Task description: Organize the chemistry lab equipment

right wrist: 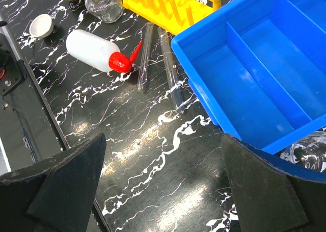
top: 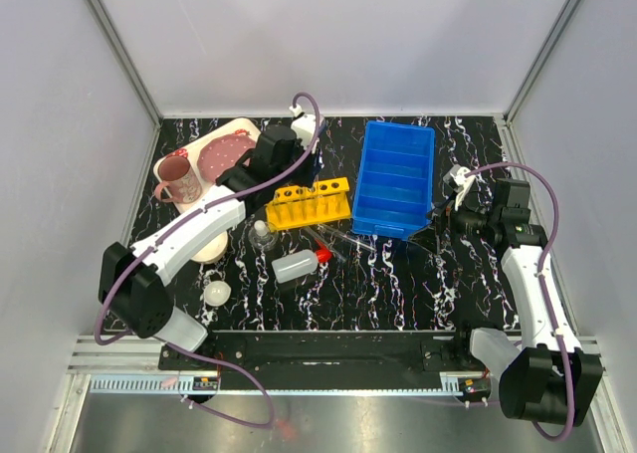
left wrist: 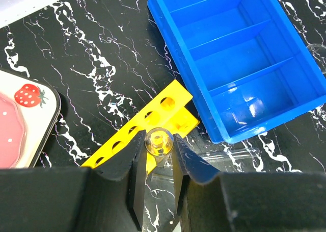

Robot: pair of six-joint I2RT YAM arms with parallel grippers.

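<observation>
Black, white-veined tabletop (top: 378, 284), pale walls on three sides. Left claw (left wrist: 157, 146) is narrow and closed on a clear test tube (left wrist: 157, 142) — I see it end-on, a round glass rim pinched between my two dark fingers (left wrist: 125, 163). It hangs over the yellow tube rack (left wrist: 178, 93), above the row of holes toward one end; whether its lower end sits in a hole I cannot tell. The rack stands mid-table, just left of the blue divided bin (top: 398, 179). Right claw (right wrist: 163, 191) is spread wide and holds nothing, hovering over bare tabletop off the bin's near corner. From that wrist I see two loose test tubes (right wrist: 170, 69) lying flat side by side between the rack and the bin, the one on the bin's side just beside its wall. The squeeze bottle (right wrist: 94, 49) lies on its side, its red nozzle aimed at the tubes with the tip just beside the nearer one. The glass flask (top: 263, 236) stands upright on the near side of the rack's left end. The small white dish (top: 216, 293) sits apart, toward the near left. Not lab gear: a strawberry tray (top: 214, 154) at far left carrying a pink mug (top: 180, 179) — and a white bowl (top: 209, 249) partly hidden under my left arm.
</observation>
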